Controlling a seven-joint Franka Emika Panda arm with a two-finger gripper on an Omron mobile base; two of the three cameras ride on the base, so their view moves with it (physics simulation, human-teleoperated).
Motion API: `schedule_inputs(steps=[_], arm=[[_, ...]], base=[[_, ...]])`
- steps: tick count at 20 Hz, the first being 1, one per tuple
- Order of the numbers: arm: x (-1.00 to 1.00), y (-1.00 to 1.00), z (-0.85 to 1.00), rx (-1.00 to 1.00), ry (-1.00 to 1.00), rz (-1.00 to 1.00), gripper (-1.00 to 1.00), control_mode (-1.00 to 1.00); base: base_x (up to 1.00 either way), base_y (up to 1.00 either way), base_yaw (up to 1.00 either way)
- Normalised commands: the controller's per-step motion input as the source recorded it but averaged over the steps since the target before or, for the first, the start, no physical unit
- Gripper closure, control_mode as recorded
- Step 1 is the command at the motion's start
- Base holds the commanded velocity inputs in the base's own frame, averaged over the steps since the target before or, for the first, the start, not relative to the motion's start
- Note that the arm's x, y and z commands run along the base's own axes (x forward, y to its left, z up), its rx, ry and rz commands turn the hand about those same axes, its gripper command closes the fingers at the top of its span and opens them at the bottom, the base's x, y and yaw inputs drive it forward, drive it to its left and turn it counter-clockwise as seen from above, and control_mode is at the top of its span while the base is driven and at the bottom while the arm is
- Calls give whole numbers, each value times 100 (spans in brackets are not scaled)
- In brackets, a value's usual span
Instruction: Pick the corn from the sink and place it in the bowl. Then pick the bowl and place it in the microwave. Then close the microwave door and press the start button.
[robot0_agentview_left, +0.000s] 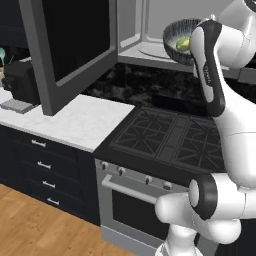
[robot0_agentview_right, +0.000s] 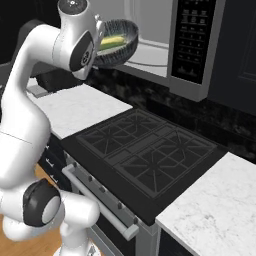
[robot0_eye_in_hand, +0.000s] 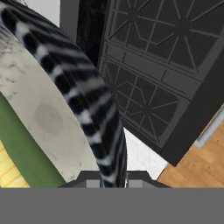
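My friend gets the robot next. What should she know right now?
Claw: shut on the bowl's rim, bowl held up in the air at the microwave opening.
Corn: lying in the bowl.
Microwave door: swung wide open to the left.
Stove: right below the bowl.
Done: corn in bowl, bowl lifted.
Left: set the bowl inside on the turntable, let go, shut the door, press start.

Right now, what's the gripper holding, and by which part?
The gripper holds the bowl by its rim, corn inside, raised at the open microwave.
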Motion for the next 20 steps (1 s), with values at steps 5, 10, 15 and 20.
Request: schedule_inputs(steps=[5, 10, 15, 20], arm=[[73, -38, 0, 3, 0, 0, 100, -100], [66, -25, 0, 1, 0, 0, 100, -100], [74, -5, 0, 0, 0, 0, 100, -100], [84, -2, -21, 0, 3, 0, 100, -100]], base=[[0, 0, 0], [0, 0, 0], [0, 0, 0], [0, 0, 0]])
